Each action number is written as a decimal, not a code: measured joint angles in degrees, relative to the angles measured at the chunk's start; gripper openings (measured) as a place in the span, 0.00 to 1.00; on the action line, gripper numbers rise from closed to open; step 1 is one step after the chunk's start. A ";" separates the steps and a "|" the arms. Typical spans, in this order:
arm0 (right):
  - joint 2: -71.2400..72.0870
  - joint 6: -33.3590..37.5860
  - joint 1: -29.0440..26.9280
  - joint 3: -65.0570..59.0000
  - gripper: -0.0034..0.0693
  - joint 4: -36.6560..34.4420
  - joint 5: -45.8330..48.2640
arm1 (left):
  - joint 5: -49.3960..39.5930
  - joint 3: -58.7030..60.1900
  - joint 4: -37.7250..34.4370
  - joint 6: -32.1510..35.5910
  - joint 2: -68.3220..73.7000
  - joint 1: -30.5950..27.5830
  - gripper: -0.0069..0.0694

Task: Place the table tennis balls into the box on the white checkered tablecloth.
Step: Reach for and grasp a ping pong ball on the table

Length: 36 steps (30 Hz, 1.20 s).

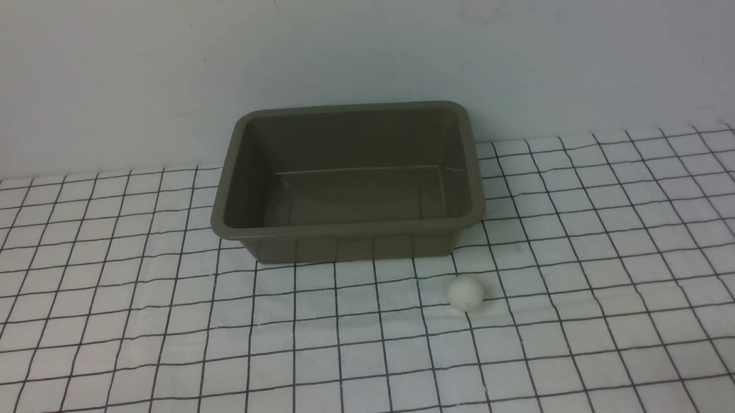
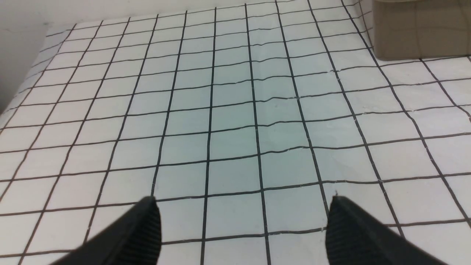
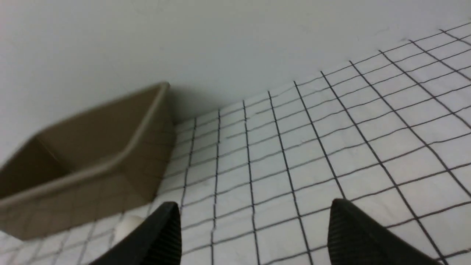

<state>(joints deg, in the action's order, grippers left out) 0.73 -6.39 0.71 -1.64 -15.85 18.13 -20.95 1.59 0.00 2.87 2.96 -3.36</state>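
white checkered cloth (image 1: 129, 345) carries box (image 1: 350, 227) and ball (image 1: 466, 292); left gripper (image 2: 243, 204) and right gripper (image 3: 254, 206) stand wide apart, both empty.

White ball (image 1: 466, 293) near olive-grey box (image 1: 351, 228)

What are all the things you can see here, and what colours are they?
ball: one, white, on the tablecloth just in front of the box's right front corner, not touching it.
box: one, olive-grey, on the tablecloth close to the wall, nothing inside.
tablecloth: one, white with thin black squares, a little wrinkled, under everything.
wall: one, pale grey, behind the box.
left hand: one, black, open, holding nothing, over bare tablecloth.
right hand: one, black, open, holding nothing, near the ball and box.
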 joint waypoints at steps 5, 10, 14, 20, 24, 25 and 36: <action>0.00 -0.16 0.04 0.00 0.71 -2.93 -5.04 | 0.00 0.00 0.00 0.00 0.00 0.00 0.80; 0.00 -0.17 0.04 0.00 0.71 -3.78 -14.21 | 0.00 0.00 0.00 0.00 0.00 0.00 0.80; 0.00 -0.24 0.04 0.00 0.71 -4.17 -16.88 | 0.00 0.00 0.00 0.00 0.00 0.00 0.80; 0.00 -6.62 0.04 0.00 0.71 -10.23 -19.19 | 0.00 0.00 0.00 0.00 0.00 0.00 0.80; 0.00 -9.64 0.04 0.00 0.71 -15.18 -19.83 | 0.00 0.00 0.00 0.00 0.00 0.00 0.80; 0.00 -9.77 0.04 0.00 0.71 -15.89 -19.83 | 0.00 0.00 0.00 0.00 0.00 0.00 0.80; 0.00 -9.85 0.04 0.00 0.71 -17.79 -18.51 | 0.00 0.00 0.00 0.00 0.00 0.00 0.80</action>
<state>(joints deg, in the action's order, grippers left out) 0.73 -16.25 0.75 -1.64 -33.64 -0.37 -20.95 1.59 0.00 2.87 2.96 -3.36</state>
